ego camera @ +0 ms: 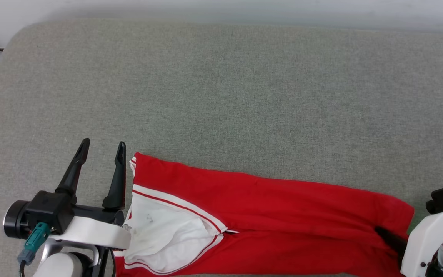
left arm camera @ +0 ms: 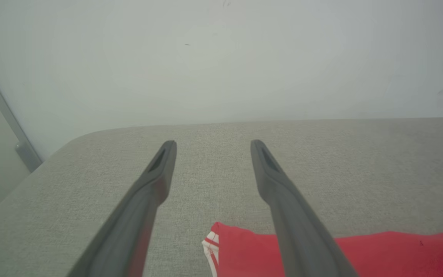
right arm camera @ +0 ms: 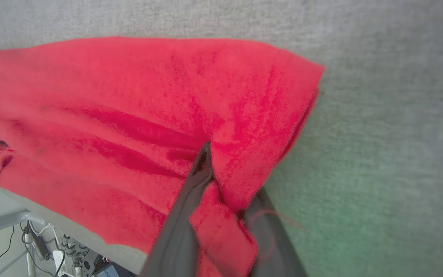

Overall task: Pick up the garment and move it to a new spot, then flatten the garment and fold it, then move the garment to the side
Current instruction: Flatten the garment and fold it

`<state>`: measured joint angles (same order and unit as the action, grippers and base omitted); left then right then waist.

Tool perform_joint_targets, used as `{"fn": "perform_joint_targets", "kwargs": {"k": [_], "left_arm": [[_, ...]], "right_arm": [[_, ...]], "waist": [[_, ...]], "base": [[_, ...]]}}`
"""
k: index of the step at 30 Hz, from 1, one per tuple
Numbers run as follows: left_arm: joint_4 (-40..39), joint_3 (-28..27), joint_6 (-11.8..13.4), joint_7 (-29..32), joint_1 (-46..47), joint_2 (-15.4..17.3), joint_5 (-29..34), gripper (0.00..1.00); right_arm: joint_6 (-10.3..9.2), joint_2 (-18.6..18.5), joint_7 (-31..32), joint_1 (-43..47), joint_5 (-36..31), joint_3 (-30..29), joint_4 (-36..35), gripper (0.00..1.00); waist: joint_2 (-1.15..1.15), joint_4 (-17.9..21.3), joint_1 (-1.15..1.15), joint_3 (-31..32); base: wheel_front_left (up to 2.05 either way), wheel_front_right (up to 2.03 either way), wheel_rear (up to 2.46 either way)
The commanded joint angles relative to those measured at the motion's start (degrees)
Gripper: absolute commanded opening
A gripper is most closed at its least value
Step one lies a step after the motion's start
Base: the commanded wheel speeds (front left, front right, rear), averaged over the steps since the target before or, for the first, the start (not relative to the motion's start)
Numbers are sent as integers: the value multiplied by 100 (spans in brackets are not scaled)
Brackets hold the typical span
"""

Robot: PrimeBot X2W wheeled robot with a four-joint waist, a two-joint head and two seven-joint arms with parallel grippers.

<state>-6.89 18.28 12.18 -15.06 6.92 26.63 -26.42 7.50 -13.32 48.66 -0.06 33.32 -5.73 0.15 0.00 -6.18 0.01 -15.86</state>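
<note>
Two grippers at the folded garment [ego camera: 267,207] on grey padding [ego camera: 221,96]. Left gripper [ego camera: 102,152] fingers spread, empty. Right gripper [right arm camera: 225,181] fingers pinch its red edge.

Bright, even, diffuse light; shadows soft and faint. Head view sharp. Left wrist view hazy, washed out, fingers [left arm camera: 156,181] soft. Right wrist view blurred, shirt [right arm camera: 148,107] oversaturated, green tint on cushion [right arm camera: 379,215] lower right.

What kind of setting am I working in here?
Probably an indoor lab or test room: a wide grey fabric-covered surface against a plain pale wall, with cables and electronics on the floor beyond its edge.
</note>
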Motion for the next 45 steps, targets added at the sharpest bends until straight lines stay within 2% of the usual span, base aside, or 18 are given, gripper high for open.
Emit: {"fn": "perform_joint_targets", "kwargs": {"k": [1,12,22,25,28,30,31,35,37,40,45], "left_arm": [[33,-10,-1,-13,29,29,44,100],[175,72,89,72,-194,105,122,100],[108,146,138,198,-336,160,121,100],[100,157,156,215,-364,171,111,100],[95,186,154,244,-355,173,105,100],[83,202,157,262,-339,174,107,100],[72,224,164,266,-321,178,109,100],[77,268,130,287,-243,153,101,100],[82,283,105,282,-176,136,109,100],[98,317,81,277,-115,120,115,100],[137,359,27,235,47,78,125,100]], "right_arm": [[-3,87,37,51,23,158,163,0],[-6,-192,-406,-1,-126,-109,-262,0],[-5,-289,-401,254,-159,-1141,-345,0],[-5,-114,-278,151,32,-1337,-377,0],[-4,249,38,1,535,-1456,-466,0],[-3,634,359,-92,1122,-1487,-555,0],[-4,916,817,-194,2000,-1562,-621,0],[-4,1055,1103,-299,3208,-1351,-414,0],[-3,1061,958,-321,3970,-1027,-198,0],[-3,1048,652,-358,4713,-407,-22,0],[-3,1050,111,-474,5288,647,133,0]], "waist": [[0,20,-1,48],[0,262,-1,521],[0,481,-1,756],[0,524,-1,782],[0,536,-1,809],[0,523,-1,823],[0,503,-1,839],[0,427,-1,828],[0,378,-1,811],[0,287,-1,764],[0,92,-1,640]], "base": [[0,0,0],[0,0,0],[0,0,0],[0,0,0],[0,0,0],[0,0,0],[0,0,0],[0,0,0],[0,0,0],[0,0,0],[0,0,0]]}}
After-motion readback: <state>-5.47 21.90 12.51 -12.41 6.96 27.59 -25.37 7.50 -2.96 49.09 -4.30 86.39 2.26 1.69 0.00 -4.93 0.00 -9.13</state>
